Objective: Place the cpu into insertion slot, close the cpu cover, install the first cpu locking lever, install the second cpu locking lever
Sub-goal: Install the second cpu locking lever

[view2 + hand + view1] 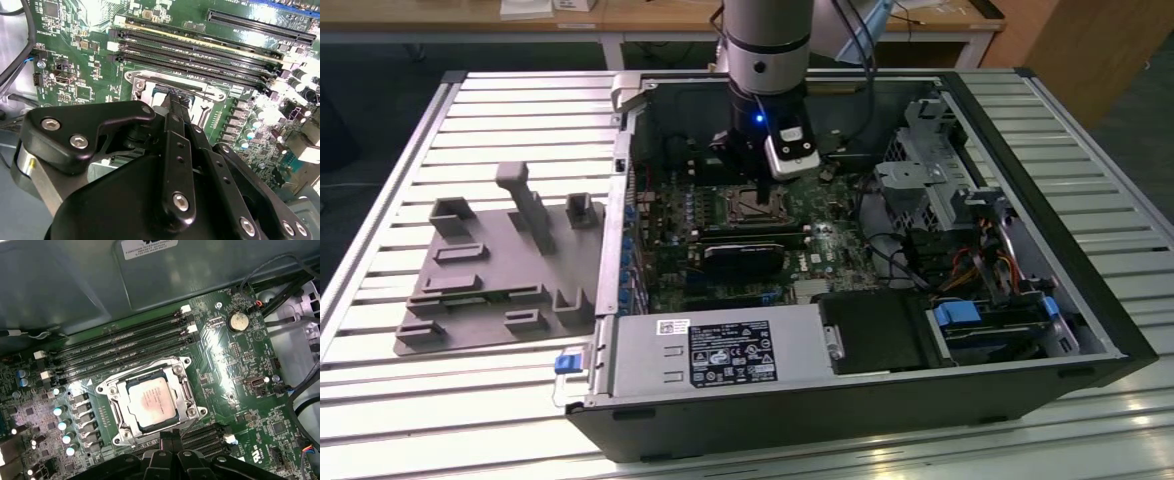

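I see one cpu (pixel 151 403), a pale silver-grey square with a faint reddish smudge on its top, lying flat in the one insertion slot (pixel 106 388). One cpu cover (pixel 187 390), a thin silver frame, lies down around it, and the chip shows through its window. The slot sits in the green motherboard (pixel 240 360), near the middle of the open computer case (pixel 1067 250) in the exterior view.

Just beside the slot run four long black memory slots (pixel 120 347). A row of about six silver-topped capacitors (pixel 62 425) stands along another side, and one round coin battery (pixel 237 320) lies further off. In the exterior view I count one grey fixture plate (pixel 494 265) on the slatted table (pixel 400 180), to that view's left of the case.

My one gripper (pixel 175 107) hangs right over the slot's edge. Its fingers (pixel 176 145) look pressed together and hold nothing, though I can't see the tips well behind the dark linkage. That linkage blocks part of the slot in the second wrist view.
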`<move>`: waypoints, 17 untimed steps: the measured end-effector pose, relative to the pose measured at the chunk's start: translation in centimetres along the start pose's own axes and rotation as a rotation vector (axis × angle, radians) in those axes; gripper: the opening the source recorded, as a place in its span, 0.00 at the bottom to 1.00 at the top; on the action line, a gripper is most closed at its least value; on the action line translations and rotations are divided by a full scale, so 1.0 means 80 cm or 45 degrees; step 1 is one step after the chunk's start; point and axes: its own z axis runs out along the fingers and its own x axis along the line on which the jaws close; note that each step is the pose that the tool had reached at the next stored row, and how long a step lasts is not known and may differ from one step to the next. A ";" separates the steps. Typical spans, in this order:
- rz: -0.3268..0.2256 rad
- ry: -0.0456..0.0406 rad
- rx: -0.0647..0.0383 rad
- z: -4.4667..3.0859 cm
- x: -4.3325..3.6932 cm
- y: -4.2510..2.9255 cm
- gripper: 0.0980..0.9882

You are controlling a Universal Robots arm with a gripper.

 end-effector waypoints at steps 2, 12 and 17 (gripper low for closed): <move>-0.002 0.000 -0.005 0.0001 -0.001 -0.0026 0.01; -0.031 -0.006 -0.018 -0.0001 -0.004 -0.0152 0.01; -0.035 0.001 -0.040 0.0006 -0.003 -0.0237 0.01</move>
